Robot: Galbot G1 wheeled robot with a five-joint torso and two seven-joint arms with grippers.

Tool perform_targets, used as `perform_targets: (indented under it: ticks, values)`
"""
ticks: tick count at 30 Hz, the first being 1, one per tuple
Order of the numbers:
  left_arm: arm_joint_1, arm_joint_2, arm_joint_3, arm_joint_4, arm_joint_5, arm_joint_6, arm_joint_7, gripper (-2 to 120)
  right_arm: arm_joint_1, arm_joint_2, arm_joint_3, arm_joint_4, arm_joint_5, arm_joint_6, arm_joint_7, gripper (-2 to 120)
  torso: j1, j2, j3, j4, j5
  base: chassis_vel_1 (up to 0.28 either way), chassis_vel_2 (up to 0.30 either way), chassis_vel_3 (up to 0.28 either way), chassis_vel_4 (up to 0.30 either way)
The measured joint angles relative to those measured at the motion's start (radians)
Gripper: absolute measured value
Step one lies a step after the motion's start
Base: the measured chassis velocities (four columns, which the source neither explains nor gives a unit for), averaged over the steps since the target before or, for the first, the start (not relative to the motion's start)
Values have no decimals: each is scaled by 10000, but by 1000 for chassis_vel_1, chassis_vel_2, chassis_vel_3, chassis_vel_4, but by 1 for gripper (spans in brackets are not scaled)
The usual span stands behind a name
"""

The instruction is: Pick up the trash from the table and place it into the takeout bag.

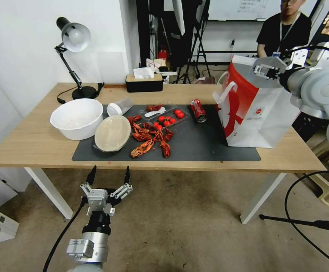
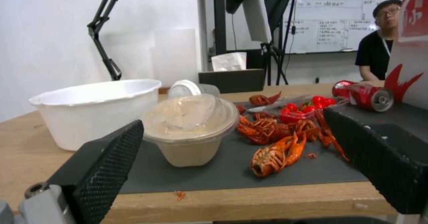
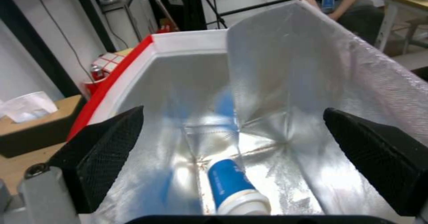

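Observation:
On the table (image 1: 32, 143), the trash on the dark mat (image 1: 206, 145) includes a round beige lidded container (image 1: 112, 133) (image 2: 192, 127), a clear plastic cup (image 1: 120, 107) (image 2: 189, 88) lying on its side, and a crushed red soda can (image 1: 198, 110) (image 2: 363, 95). The white and red takeout bag (image 1: 255, 109) stands at the mat's right end. My right gripper (image 1: 263, 70) (image 3: 232, 117) hovers open over the bag's mouth. A blue cup with a white lid (image 3: 234, 187) lies on the bag's foil bottom. My left gripper (image 1: 109, 176) (image 2: 234, 122) is open, low before the table's front edge, facing the container.
A large white bowl (image 1: 77, 118) stands left of the container. Red crayfish shells (image 1: 149, 138), a clear tray of tomatoes (image 1: 168, 119) and a white spoon (image 1: 155, 112) lie mid-mat. A desk lamp (image 1: 74, 41) and a tissue box (image 1: 144, 81) stand along the far edge.

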Motion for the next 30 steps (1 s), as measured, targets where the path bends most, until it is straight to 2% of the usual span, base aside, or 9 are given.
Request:
perform_targets:
  ticks: [4,9,13,15,16,18,22,28,30]
  values:
    - [-16,2,-5,0,-4,0,-7,100,-148,15,84,176,-125,8,-243,100,0,0,0,1,0,0,0,0,0]
    - [-47,-11,-8,40,-15,-3,-13,100,-1089,-131,387,1364,-1259,525,-2198,100,0,0,0,1,-1,0,0,0,0]
    - [-51,-24,-6,44,-18,-10,-11,100,-1366,-243,446,1610,-1697,798,-2823,100,0,0,0,0,0,0,0,0,0]
    - [-52,-31,-11,44,-27,-25,-6,100,-1987,-510,536,2008,-2764,1426,-4046,100,0,0,-1,-1,0,0,0,0,0]
    - [-52,-31,-11,44,-27,-25,-6,100,-1987,-510,536,2008,-2764,1426,-4046,100,0,0,-1,-1,0,0,0,0,0]
    - [-53,-24,-35,58,-36,-46,-2,100,-3011,-879,623,2360,-4179,2850,-5925,100,0,0,-1,-1,0,0,0,0,0]
    - [-74,-31,-29,188,-46,-67,-11,100,-4121,-1101,750,2533,-4850,3807,-7124,100,0,0,-1,0,-2,0,0,0,0]
    - [-68,-57,8,205,-42,-81,-5,100,-5332,-1062,954,2833,-5371,4426,-7364,100,0,0,-1,-2,-1,0,0,0,0]
    - [-33,-76,13,203,-36,-95,17,100,-6077,-834,920,3031,-5996,5013,-7335,100,0,0,-1,-1,0,0,0,0,0]
